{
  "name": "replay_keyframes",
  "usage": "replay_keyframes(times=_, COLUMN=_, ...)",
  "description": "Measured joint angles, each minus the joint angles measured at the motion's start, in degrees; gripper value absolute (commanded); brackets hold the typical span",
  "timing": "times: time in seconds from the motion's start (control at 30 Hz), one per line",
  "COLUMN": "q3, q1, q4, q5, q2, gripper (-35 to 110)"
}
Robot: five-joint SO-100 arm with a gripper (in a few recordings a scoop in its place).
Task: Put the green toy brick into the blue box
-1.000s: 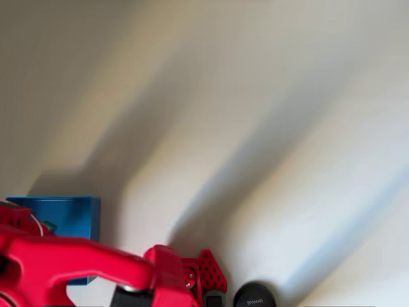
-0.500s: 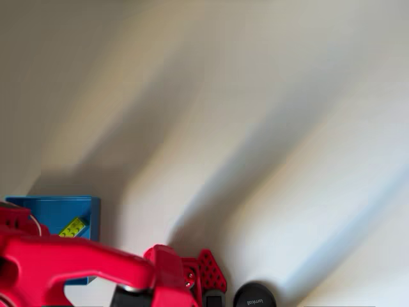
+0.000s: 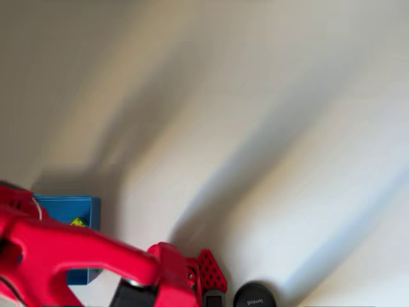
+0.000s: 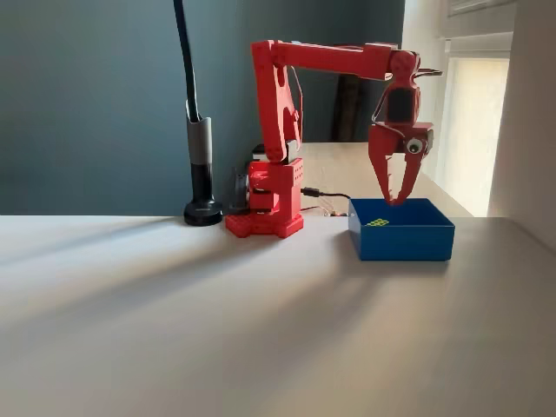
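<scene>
Green toy brick (image 4: 377, 222) in blue box (image 4: 401, 241), below claw (image 4: 397, 199).

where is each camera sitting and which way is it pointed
Overhead view: mounted above, looking straight down at the pale table; the red arm crosses the bottom left, over the blue box with the green toy brick inside.
Fixed view: at table height across from the base, facing the arm and dark wall; the whole arm shows, its gripper above the blue box, fingers close together.
Shared: arm, box, brick, table.
</scene>
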Motion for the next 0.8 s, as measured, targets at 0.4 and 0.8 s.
replay_keyframes(times=0.4, q3=-2.72, q1=18.81, q4=0.18, q5=-8.09, q2=0.00, gripper=0)
replay_keyframes(times=0.8, q3=-3.69, q1=41.48, q4=-5.71, q5=-11.07, q2=0.00, gripper=0)
